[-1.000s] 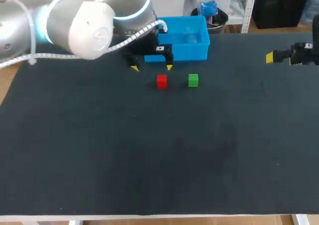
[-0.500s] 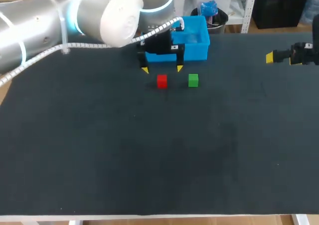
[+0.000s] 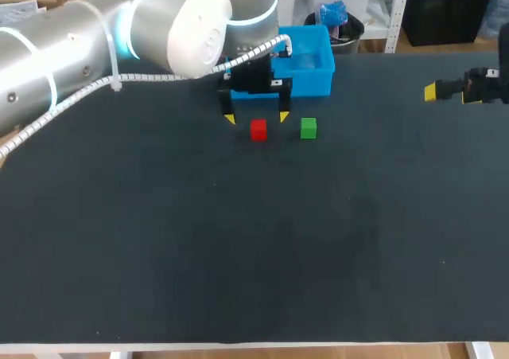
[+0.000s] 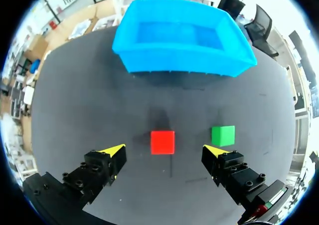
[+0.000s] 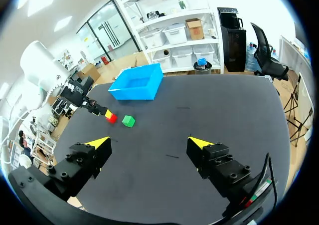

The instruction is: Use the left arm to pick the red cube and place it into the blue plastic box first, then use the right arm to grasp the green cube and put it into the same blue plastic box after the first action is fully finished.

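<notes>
The red cube (image 3: 258,129) (image 4: 162,141) sits on the black table, a short way in front of the blue plastic box (image 3: 312,68) (image 4: 182,38). The green cube (image 3: 308,127) (image 4: 223,135) lies beside it on the right. My left gripper (image 3: 256,118) (image 4: 165,150) hovers open above the red cube, one yellow tip on each side, nothing touching. My right gripper (image 3: 430,92) (image 5: 148,142) stands open at the table's far right, away from both cubes. From there the red cube (image 5: 111,117), the green cube (image 5: 128,120) and the blue box (image 5: 138,85) lie far ahead.
The box looks empty inside. A black mat (image 3: 238,239) covers the whole table. My left arm (image 3: 119,37) stretches across the back left.
My left gripper has moved right and forward from beside the box's front to above the red cube. The right arm and both cubes have stayed put.
</notes>
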Available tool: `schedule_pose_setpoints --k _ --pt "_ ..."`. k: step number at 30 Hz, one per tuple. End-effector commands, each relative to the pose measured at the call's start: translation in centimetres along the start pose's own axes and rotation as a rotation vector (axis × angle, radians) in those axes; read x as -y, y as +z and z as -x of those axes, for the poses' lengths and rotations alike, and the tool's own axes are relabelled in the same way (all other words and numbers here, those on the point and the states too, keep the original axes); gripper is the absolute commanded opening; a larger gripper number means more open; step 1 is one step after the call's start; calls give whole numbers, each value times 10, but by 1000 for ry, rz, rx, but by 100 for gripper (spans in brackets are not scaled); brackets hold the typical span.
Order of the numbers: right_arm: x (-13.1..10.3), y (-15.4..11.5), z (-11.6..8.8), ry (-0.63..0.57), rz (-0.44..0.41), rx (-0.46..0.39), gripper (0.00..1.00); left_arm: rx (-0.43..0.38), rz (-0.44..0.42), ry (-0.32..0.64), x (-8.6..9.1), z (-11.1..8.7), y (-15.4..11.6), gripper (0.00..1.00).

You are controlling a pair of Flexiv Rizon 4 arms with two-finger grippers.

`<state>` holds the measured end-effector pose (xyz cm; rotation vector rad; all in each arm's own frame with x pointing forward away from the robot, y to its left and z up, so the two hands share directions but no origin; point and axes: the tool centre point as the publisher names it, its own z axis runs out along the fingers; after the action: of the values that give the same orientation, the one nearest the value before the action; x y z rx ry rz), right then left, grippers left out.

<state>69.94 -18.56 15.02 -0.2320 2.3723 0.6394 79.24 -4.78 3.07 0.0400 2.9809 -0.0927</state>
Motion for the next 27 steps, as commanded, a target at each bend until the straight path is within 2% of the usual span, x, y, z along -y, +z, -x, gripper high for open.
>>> schedule_pose_setpoints --k 1,11,27 --pt "0 0 0 0 -2 0 100 5 2 3 2 -1 9 100" --pt "0 0 0 0 -2 0 100 -5 6 1 3 -1 27 100" --pt "0 0 0 0 -2 0 100 -8 17 -22 -3 5 39 100"
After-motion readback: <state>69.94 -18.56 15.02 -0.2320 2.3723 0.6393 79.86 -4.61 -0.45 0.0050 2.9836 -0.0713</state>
